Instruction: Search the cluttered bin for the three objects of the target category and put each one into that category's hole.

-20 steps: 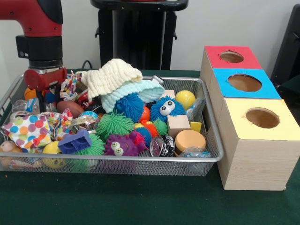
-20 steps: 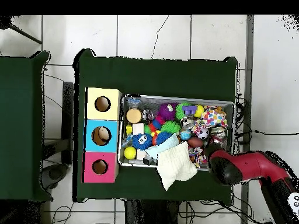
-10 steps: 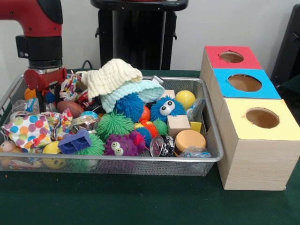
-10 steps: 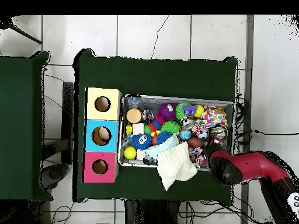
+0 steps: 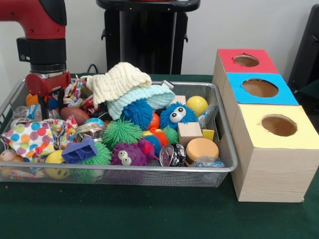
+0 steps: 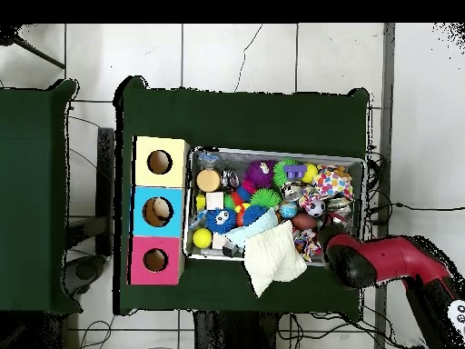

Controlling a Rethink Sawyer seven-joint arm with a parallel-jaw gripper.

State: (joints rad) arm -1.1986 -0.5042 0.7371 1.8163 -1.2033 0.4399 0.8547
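A: Where does the arm (image 5: 47,45) stand?
B: Over the bin's (image 5: 149,173) far left corner in the front view. Its claw (image 5: 48,107) dips among the clutter beside a brown ball (image 5: 75,115); it is open.

A: What crowds it?
B: A polka-dot cloth (image 5: 32,137) lies just in front, a purple block (image 5: 79,150) nearer still. A cream knit cloth (image 5: 117,82) is heaped over a pale blue one (image 5: 144,97) mid-bin, hiding what lies under.

A: And the rest?
B: Spiky balls: blue (image 5: 138,112), green (image 5: 121,132), a purple one with eyes (image 5: 127,154). The boxes stand touching the bin on the green surface (image 5: 149,214): red (image 5: 245,60), blue (image 5: 260,88), yellow (image 5: 278,125), each with a hole on top.
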